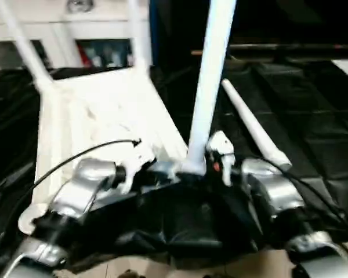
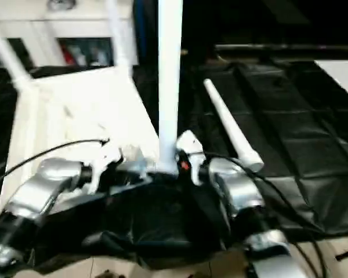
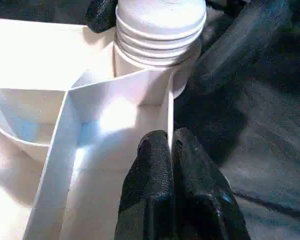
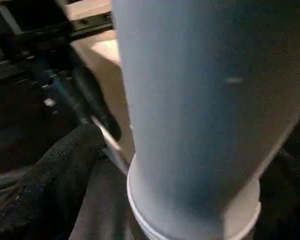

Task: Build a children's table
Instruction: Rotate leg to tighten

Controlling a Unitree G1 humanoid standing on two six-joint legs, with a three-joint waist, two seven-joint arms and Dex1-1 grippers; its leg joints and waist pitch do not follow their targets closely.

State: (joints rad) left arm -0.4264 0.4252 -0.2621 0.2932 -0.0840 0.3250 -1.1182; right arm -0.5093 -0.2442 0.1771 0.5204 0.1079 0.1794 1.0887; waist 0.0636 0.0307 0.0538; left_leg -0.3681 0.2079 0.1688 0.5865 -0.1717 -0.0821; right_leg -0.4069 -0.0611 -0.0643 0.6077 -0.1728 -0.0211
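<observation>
The tabletop (image 1: 104, 116) lies upside down on the black-covered worktop (image 1: 313, 104), ribbed underside up, so its corner sockets face the ceiling and the legs can go in from above. Two legs already stand at the far corners, one on the left (image 1: 23, 43) and one beside it (image 1: 138, 35). A third leg (image 1: 211, 75) stands upright at the near right corner, its ringed base seated at the socket (image 3: 157, 55), and this looks like the joint being worked just now.

The left claw (image 3: 170, 165) has its two black fingers pinched nearly together on the thin edge wall of the tabletop beside that socket, which I take as steadying the top while the leg is pressed home. The right claw (image 1: 220, 153) sits close against the foot of the upright leg; whether its fingers grip the tube I cannot tell.

The fourth leg (image 1: 252, 124) lies loose on the worktop to the right, within reach for the remaining corner.
</observation>
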